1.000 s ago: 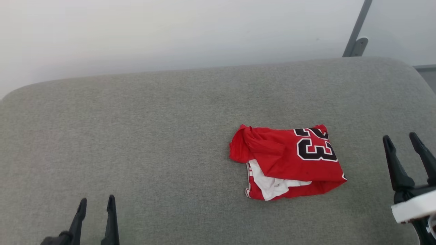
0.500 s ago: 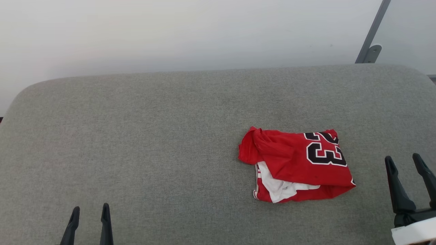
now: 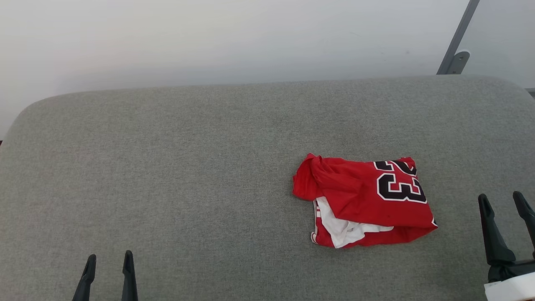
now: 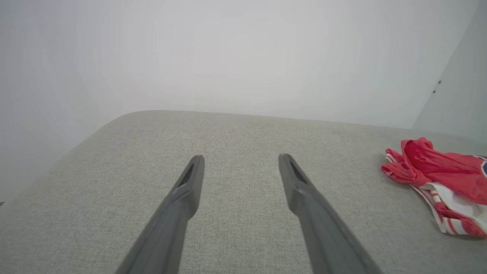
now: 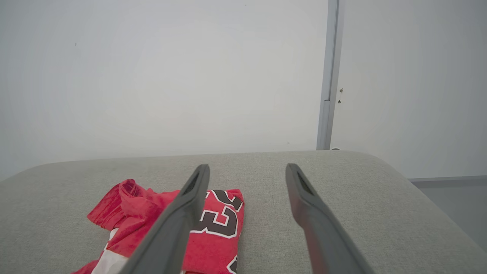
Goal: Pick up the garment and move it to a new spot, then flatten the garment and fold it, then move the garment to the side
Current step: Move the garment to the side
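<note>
The garment (image 3: 368, 200), a red jersey with a black number 23 and a white sleeve poking out underneath, lies bunched in a rough rectangle right of centre on the grey upholstered surface (image 3: 188, 167). My right gripper (image 3: 501, 200) stands open just right of it, nothing between its fingers. At the bottom left my left gripper (image 3: 108, 261) is open too, well away from the cloth. The left wrist view has the garment (image 4: 441, 179) at its right edge beyond the open left gripper (image 4: 240, 161). In the right wrist view the garment (image 5: 217, 228) lies partly behind the left finger of the open right gripper (image 5: 247, 171).
A pale wall (image 3: 209, 37) rises right behind the cushion's rounded far edge. A grey metal post (image 3: 457, 42) with a bracket stands at the back right. The cushion's right corner curves down to a grey floor (image 5: 452, 205).
The head camera has shifted, so the whole scene sits slightly right and lower in the view. Both grippers show lower in the picture, still open. The garment lies as before.
</note>
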Available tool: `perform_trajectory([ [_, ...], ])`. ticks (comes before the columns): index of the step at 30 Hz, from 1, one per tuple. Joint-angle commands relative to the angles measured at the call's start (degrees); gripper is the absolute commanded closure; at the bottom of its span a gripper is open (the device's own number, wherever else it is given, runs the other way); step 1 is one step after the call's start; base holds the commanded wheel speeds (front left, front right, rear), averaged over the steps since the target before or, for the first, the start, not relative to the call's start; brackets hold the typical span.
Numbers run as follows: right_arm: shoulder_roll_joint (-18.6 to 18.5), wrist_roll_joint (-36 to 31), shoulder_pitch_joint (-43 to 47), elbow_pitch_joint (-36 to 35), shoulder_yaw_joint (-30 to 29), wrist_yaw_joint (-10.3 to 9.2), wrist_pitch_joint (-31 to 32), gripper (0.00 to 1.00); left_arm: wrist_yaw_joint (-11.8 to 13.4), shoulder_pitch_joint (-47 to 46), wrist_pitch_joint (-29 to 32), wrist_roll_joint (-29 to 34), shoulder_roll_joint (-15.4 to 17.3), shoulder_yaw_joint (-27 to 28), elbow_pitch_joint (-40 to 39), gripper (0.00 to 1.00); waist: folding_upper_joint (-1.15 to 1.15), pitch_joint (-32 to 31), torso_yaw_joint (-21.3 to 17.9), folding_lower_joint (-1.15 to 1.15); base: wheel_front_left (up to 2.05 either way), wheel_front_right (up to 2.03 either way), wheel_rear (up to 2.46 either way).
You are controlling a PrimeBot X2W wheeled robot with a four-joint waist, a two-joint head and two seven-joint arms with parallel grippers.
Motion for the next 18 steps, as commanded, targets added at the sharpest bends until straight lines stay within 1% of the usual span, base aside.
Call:
perform_trajectory([
  [1, 0.3, -0.4, 0.3, -0.3, 0.0, -0.02, 0.2, 0.0, -0.1, 0.5, -0.3, 0.3, -0.1, 0.0, -0.2, 0.0, -0.01, 0.0, 0.0, 0.0, 0.0, 0.0, 0.0],
  [5, -0.1, -0.4, -0.8, -0.4, 0.0, -0.02, 1.0, 0.0, -0.1, -0.6, -0.3, 0.1, -0.1, -0.9, -0.1, 0.0, -0.01, 0.5, 0.2, 0.0, 0.0, 0.0, 0.0],
  [8, -1.2, 0.4, -2.9, 0.7, 1.3, -0.02, 4.8, 0.0, 0.1, -2.4, -0.3, -0.6, -0.1, -2.1, 0.6, 0.0, -0.01, 1.6, 0.5, 0.0, 0.0, 0.0, 0.0],
  [12, -4.6, 2.5, -8.5, 3.3, 5.0, -0.02, 13.8, 0.0, 0.2, -5.7, -0.3, -0.9, -0.1, -4.3, 1.9, 0.0, -0.01, 4.0, 1.1, 0.0, 0.0, 0.0, 0.0],
  [14, -7.7, 3.5, -11.6, 4.4, 8.0, -0.02, 19.6, 0.0, 0.2, -8.0, -0.3, -0.8, -0.1, -5.5, 2.7, 0.0, -0.01, 5.7, 1.7, 0.0, 0.0, 0.0, 0.0],
  [18, -14.0, 8.5, -17.7, 5.8, 12.4, -0.02, 31.4, 0.0, 0.2, -12.5, -0.3, -0.4, 0.0, -7.7, 4.3, 0.0, -0.01, 8.5, 3.4, 0.0, 0.0, 0.0, 0.0],
])
